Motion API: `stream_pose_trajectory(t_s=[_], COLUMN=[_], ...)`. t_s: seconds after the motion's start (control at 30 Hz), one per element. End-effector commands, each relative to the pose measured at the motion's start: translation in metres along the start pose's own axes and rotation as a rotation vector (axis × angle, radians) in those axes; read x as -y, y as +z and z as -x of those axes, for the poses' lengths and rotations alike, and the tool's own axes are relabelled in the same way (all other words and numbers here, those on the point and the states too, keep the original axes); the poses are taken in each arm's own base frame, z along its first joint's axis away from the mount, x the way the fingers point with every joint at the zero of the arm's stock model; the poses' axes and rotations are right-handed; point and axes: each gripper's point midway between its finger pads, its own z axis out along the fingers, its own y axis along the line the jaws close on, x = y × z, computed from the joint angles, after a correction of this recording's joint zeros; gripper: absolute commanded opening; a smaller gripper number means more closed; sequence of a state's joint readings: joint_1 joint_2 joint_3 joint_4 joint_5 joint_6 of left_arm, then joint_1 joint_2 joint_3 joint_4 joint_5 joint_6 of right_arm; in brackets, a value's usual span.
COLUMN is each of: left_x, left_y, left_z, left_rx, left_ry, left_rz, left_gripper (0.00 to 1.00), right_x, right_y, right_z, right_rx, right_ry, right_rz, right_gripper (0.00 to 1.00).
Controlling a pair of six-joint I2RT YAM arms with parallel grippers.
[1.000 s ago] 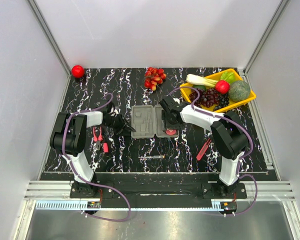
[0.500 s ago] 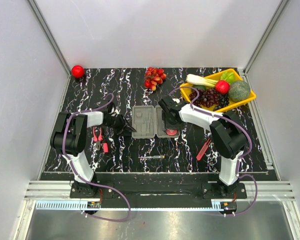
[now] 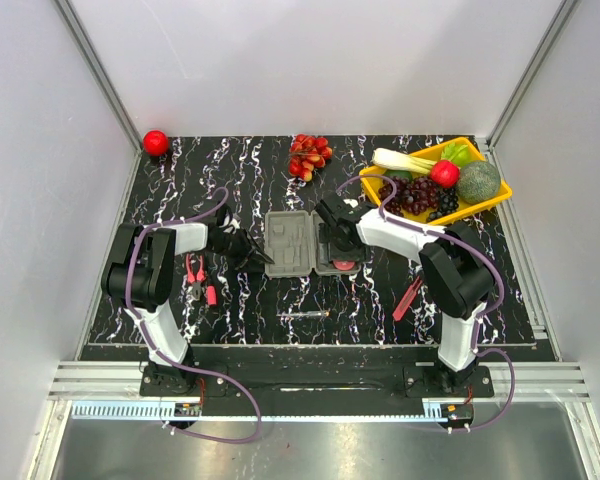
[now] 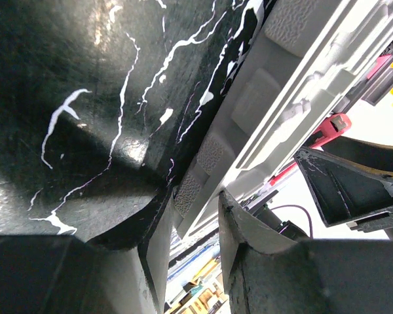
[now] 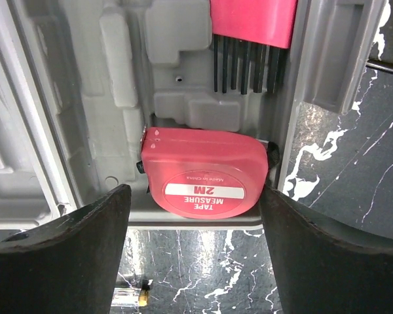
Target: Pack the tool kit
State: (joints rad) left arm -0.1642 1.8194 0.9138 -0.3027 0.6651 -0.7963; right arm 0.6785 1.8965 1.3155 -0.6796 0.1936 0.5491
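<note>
- One flat grey plastic case [image 3: 288,243] lay open in the middle of the black marbled table [image 3: 180,190].
- The right gripper [image 5: 193,191] hung over its right half, fingers wide apart, either side of a red tape measure [image 5: 206,173] in its slot.
- The left gripper [image 4: 193,203] sat at the case's left edge, fingers close around the rim; I cannot tell if they squeezed it.

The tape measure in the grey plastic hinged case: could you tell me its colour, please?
The tape measure is red, seen best in the right wrist view.
</note>
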Motion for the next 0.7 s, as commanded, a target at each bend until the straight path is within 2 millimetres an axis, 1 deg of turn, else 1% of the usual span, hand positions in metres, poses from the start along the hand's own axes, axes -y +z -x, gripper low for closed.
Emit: stream_pose_trajectory(t_s=[0.0,0.2,0.27,0.47,0.67], left_x=[-0.04,-0.04,-0.041,-0.041,-0.041], left_y=[0.01,0.01,0.011,0.01,0.011], left_z=[0.004,0.004,0.004,0.004,0.003], left_rx=[0.038,0.036,0.034,0.034,0.03], left_ry=[-0.071,-0.068,-0.067,-0.065,-0.062], left_rz=[0.147,0.149,0.149,0.148,0.148], left_gripper=[0.0,0.0,0.0,0.0,0.0], right_x=[0.014,0.014,0.013,0.0,-0.004], right_y=[-0.028,-0.05,-0.052,-0.043,-0.028], right_z=[0.019,0.033,0.038,0.046,0.043], right_rx=[0.066,0.121,0.136,0.149,0.127], right_ry=[0.001,-0.001,-0.016,-0.092,-0.125], right_rz=[-0.058,-0.046,-0.04,-0.005,-0.019], right_gripper=[0.84,0.82,0.81,0.75,0.7])
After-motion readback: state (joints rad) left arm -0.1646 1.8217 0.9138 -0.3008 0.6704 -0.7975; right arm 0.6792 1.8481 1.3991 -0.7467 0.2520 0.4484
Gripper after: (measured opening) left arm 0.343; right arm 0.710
